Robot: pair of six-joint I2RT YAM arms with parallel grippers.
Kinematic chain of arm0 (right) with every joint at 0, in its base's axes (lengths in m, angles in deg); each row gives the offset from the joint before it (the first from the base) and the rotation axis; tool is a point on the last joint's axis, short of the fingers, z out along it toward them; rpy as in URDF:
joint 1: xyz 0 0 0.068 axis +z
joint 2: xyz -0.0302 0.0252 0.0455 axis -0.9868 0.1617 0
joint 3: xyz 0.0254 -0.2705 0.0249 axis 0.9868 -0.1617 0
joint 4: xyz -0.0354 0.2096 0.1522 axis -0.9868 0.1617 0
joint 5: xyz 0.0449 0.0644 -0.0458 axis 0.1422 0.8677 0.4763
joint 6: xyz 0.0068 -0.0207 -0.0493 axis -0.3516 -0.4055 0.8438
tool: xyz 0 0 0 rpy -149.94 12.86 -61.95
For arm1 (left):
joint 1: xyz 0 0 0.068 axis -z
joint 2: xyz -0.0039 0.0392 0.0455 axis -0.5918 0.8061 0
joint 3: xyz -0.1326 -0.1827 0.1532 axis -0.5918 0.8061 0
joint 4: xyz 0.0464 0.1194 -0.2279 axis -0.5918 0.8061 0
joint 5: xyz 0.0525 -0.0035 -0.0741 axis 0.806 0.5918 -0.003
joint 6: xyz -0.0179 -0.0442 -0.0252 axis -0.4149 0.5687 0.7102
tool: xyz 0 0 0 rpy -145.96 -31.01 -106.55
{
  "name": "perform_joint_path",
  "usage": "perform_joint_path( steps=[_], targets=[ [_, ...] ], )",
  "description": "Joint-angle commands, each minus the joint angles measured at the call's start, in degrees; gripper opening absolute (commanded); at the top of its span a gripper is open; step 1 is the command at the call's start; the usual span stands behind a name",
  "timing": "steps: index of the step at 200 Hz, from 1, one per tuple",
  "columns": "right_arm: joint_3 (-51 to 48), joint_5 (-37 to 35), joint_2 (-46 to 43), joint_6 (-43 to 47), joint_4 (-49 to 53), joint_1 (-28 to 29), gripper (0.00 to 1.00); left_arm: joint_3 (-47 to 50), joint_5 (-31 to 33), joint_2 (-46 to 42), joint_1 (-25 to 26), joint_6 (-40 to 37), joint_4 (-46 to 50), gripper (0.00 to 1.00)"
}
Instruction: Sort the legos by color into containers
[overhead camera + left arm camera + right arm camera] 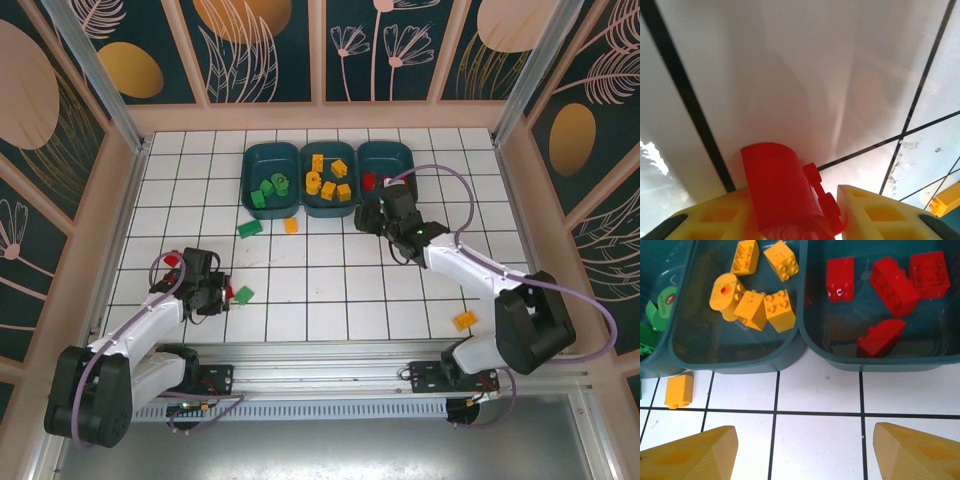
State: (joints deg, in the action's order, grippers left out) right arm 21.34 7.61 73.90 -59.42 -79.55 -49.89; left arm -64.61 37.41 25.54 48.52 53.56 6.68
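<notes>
The left hand (796, 202) has closed to a narrow gap around a red lego (782, 190), a piece with a rounded top and studs down one side. Both yellow fingers (885, 212) lie against it, one on the smooth curved flank and the other at the studs. The lower end of the piece and the roots of the fingers are cut off by the frame edge. Whether the lego rests on the white tabletop (790, 75) or is raised off it cannot be told. In the overhead view a green brick (244, 295) lies near this hand, on the side away from its arm.

The right hand (805, 455) stands wide, with nothing between its fingertips but bare tile. Straight ahead of it is the red container (880, 364), with four red pieces inside. Ahead and to the left is the yellow container (740, 366), which holds yellow-orange bricks and a round piece. Further left, the green container (655, 372) is cut by the frame edge, with only a few green bits visible. An orange brick (679, 391) lies on the tile just outside the yellow container, ahead of the left fingertip. The far rims of all three containers run out of the top of the wrist view. Seen from above, this hand's wrist covers the near rim of the red container.
</notes>
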Motion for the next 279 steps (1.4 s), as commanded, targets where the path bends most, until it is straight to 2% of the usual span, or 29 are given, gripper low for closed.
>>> perform_joint_path(
  steps=[1,25,65,87,108,135,159,184,212,244,279],
  targets=[
    [-1.1,-2.5,-2.3,0.3,1.5,0.2,0.72,-0.7,3.4,0.9,-0.7,-2.5,-3.1,0.37],
    [-1.3,-3.3,-2.1,0.4,2.0,0.2,0.71,-2.8,4.8,-0.4,-0.9,-5.3,-2.2,0.27],
    [-2.8,-3.4,-3.7,-0.3,1.3,0.2,0.71,-15.5,5.9,3.3,-0.7,-16.3,1.7,0.22],
    [-3.6,-3.9,-4.7,-0.6,1.2,-0.5,0.71,-21.0,3.1,7.8,1.1,-19.7,-2.9,0.22],
    [-4.7,-3.6,-5.5,-2.0,1.1,-2.8,0.71,-30.8,3.7,17.3,8.0,-23.8,-5.1,0.24],
    [-6.7,-3.2,-8.4,-5.9,2.1,-8.3,0.7,-49.7,2.8,33.6,17.3,-30.7,-5.8,0.18],
    [-7.4,-6.1,-10.2,-7.9,5.1,-12.4,0.69,-62.7,0.7,45.2,22.6,-34.1,-11.4,0.18],
    [-8.5,-6.3,-12.7,-9.2,6.6,-15.6,0.69,-83.3,-4.6,59.9,25.5,-40.7,-8.8,0.19],
    [-9.7,-6.1,-16.0,-10.0,7.6,-18.5,0.69,-101.3,-5.9,72.6,28.1,-45.5,-2.1,0.2],
    [-9.8,-5.8,-18.7,-9.0,9.5,-20.7,0.72,-108.5,-7.4,80.3,28.6,-45.8,-0.8,0.29],
    [-9.9,-5.1,-20.5,-8.4,10.7,-21.5,0.72,-114.2,-10.2,86.0,28.6,-46.9,-0.6,0.3]
  ],
)
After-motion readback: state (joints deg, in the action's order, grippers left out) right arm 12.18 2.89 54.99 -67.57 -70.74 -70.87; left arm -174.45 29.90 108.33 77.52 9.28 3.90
